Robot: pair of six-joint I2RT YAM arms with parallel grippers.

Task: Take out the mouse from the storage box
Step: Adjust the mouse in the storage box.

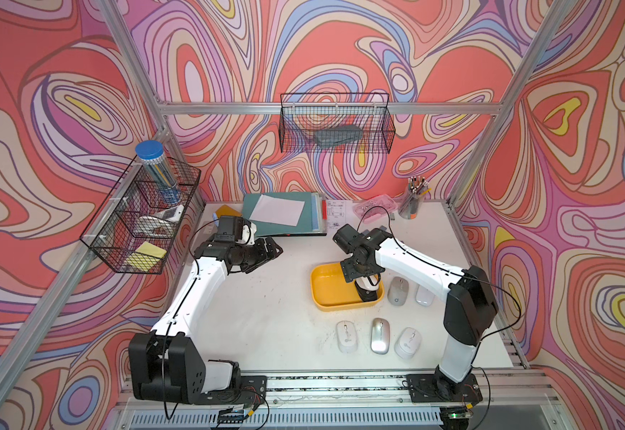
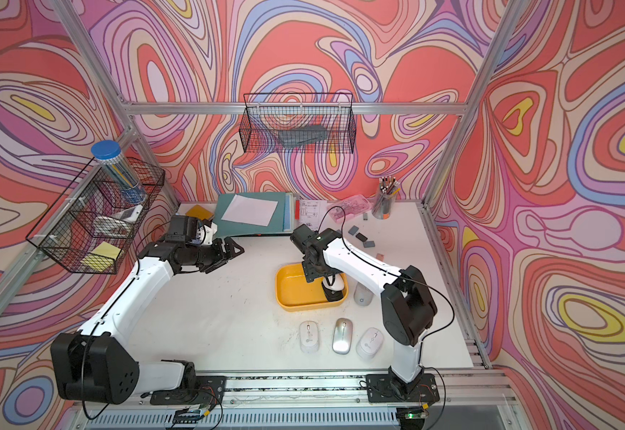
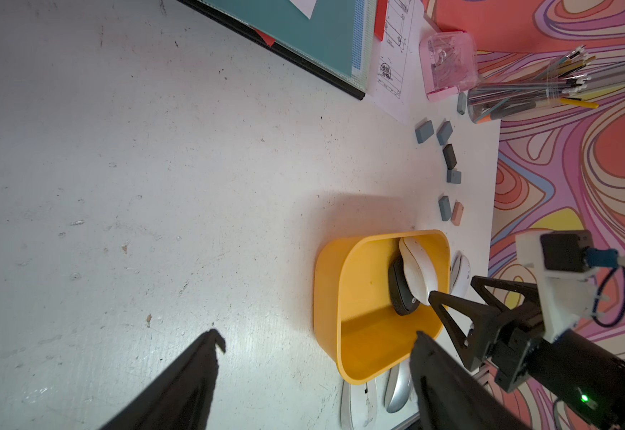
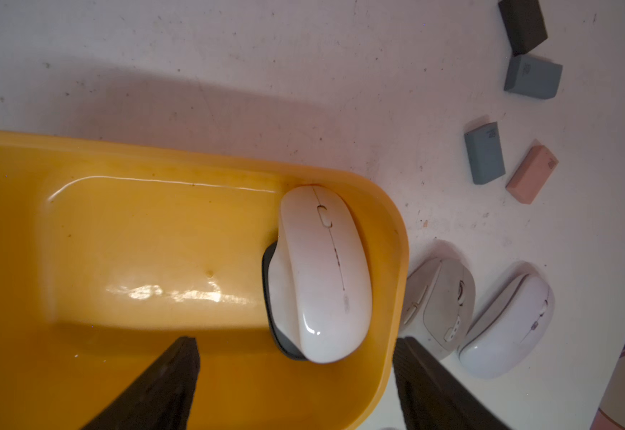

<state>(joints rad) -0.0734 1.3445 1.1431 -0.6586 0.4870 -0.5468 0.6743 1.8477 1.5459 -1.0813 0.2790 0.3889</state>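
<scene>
Glossy white plastic, likely light and slippery: the mouse (image 4: pixel 324 275) lies atop a black mouse (image 3: pixel 400 294) against the end wall of the storage box (image 4: pixel 135 238), my right gripper (image 4: pixel 297 342) spread wide over it, so I'd pinch its flanks.

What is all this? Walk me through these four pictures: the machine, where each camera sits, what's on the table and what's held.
It is a robot with two arms at a white table. Two pictures look down from overhead; two come from cameras on the wrists. Each arm ends in a two-fingered end effector. The right end effector hangs open over the yellow storage box, which holds a white mouse lying on a black mouse. The left end effector is open too, away from the box. Five more mice lie on the table outside it. Nothing is held.
</scene>
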